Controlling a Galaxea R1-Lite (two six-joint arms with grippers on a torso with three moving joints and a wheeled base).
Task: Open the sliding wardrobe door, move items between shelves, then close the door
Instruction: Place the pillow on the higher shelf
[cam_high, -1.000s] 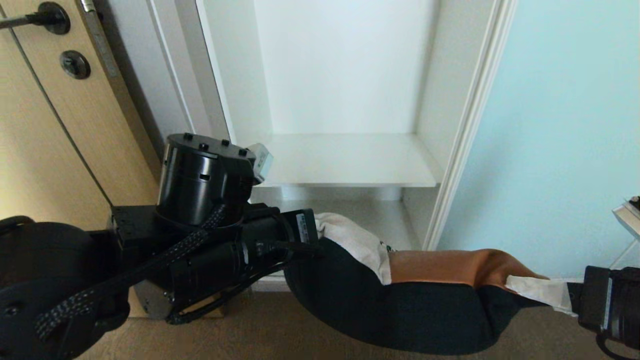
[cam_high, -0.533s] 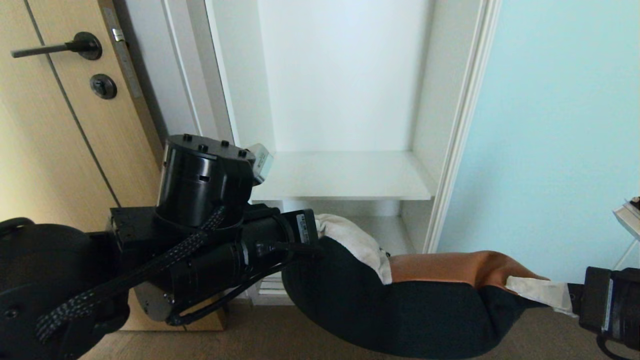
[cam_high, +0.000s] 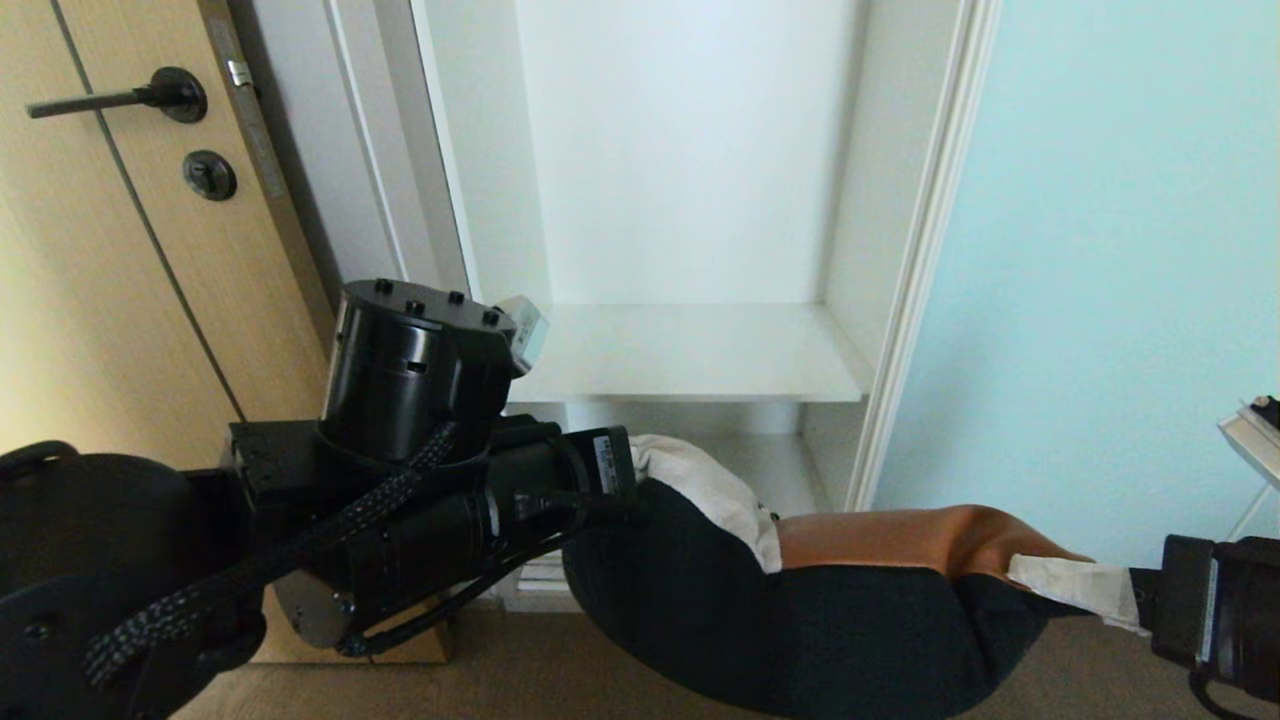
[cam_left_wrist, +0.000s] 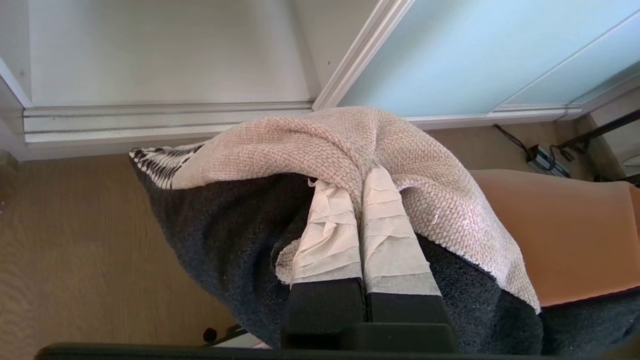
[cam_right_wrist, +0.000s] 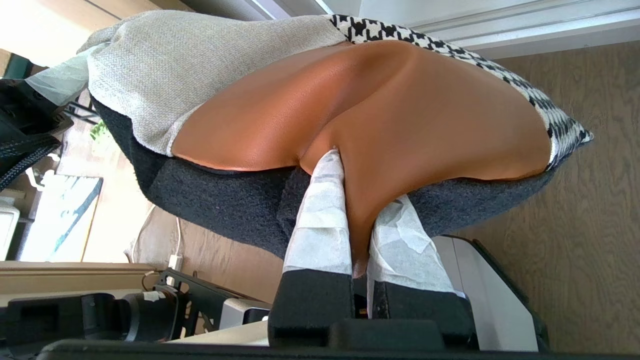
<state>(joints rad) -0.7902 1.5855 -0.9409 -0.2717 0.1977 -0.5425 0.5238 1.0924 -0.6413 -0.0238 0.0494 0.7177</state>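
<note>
The patchwork cushion (cam_high: 850, 600), cream, rust-orange and houndstooth with a dark back, hangs in front of the open wardrobe, stretched between both arms. My left gripper (cam_left_wrist: 350, 175) is shut on a fold of its cream panel (cam_left_wrist: 300, 145). My right gripper (cam_right_wrist: 362, 180) is shut on a pinch of its rust-orange panel (cam_right_wrist: 410, 115), at the lower right of the head view (cam_high: 1065, 582). The sliding wardrobe door (cam_high: 1120, 250), pale aqua glass, stands slid to the right. A white shelf (cam_high: 690, 355) lies bare behind the cushion, with a lower shelf (cam_high: 775, 460) beneath it.
A tan wooden door (cam_high: 110, 300) with a dark handle (cam_high: 150, 95) stands at the left, beside the wardrobe's white frame (cam_high: 925, 260). Brown wood-grain floor (cam_high: 470, 690) runs below. A white object (cam_high: 1250, 430) pokes in at the right edge.
The whole picture has shifted: the wardrobe and wooden door sit lower and further right, so the camera has moved. Both grippers keep their hold on the cushion.
</note>
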